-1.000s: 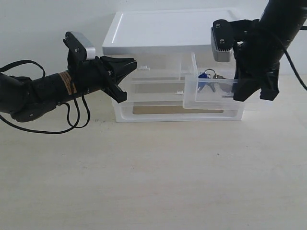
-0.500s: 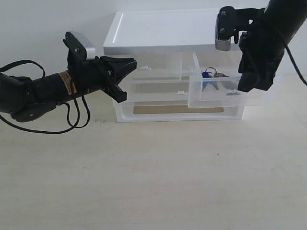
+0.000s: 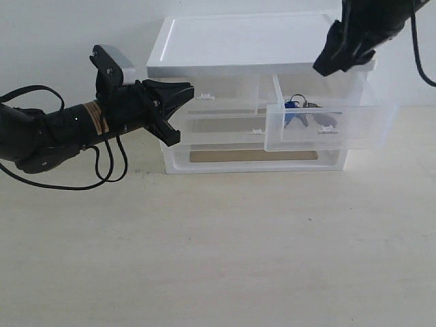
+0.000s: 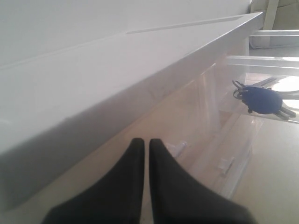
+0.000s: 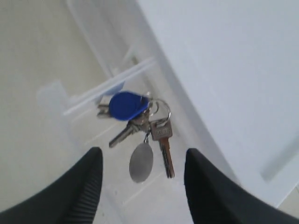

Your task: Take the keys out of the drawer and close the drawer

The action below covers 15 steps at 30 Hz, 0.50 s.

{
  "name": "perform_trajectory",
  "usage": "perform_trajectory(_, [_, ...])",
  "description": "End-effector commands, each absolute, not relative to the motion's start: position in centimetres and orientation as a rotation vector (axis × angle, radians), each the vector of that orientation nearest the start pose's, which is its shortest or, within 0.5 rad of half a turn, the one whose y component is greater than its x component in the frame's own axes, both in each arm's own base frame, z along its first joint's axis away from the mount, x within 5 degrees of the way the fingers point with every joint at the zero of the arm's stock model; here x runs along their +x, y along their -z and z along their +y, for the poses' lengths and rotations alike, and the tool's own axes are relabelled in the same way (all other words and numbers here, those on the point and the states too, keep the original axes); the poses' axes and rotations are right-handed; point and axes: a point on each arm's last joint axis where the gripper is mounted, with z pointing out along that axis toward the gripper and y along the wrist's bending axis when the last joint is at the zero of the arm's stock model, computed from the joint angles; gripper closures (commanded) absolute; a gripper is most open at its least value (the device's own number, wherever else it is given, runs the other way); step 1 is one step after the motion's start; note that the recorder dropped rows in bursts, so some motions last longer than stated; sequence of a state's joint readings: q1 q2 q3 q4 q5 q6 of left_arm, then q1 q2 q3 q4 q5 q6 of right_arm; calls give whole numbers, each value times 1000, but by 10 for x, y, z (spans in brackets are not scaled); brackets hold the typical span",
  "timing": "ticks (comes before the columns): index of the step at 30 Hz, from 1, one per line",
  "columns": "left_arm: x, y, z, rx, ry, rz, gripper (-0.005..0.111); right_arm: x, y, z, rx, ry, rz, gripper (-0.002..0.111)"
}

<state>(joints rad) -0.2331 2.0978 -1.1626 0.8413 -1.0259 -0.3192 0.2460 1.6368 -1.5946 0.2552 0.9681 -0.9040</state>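
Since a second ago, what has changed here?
The right end effector let go of the drawer front, opened and lifted away; it now hangs above the keys. The drawer stayed pulled out, the keys still lie inside it, and the left end effector, shut, has not moved from beside the organizer.

Reference: white-topped organizer (image 3: 259,41). Behind it is a plain off-white wall (image 3: 68,27), unmarked and evenly lit. Under and in front of it is a pale beige tabletop (image 3: 225,252), matte with faint streaky grain. The wall/tabletop seam shows to the organizer's right, about level with its middle. Small dark speck (image 3: 142,172) on the tabletop just off its front-left corner. Light is soft and diffuse, with a faint shadow along the organizer's base.
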Motion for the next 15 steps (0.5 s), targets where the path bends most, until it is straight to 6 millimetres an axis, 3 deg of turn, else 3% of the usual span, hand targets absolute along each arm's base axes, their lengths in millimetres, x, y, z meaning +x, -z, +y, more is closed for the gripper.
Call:
perform_trajectory(1, [408,-172,-152,819,548,1400,102,354,-366,107,-977,-136,2203,60])
perform_trajectory(15, [408,-172,-152,806,562,1409,102,400,-294,117,-892,-180,2358,59])
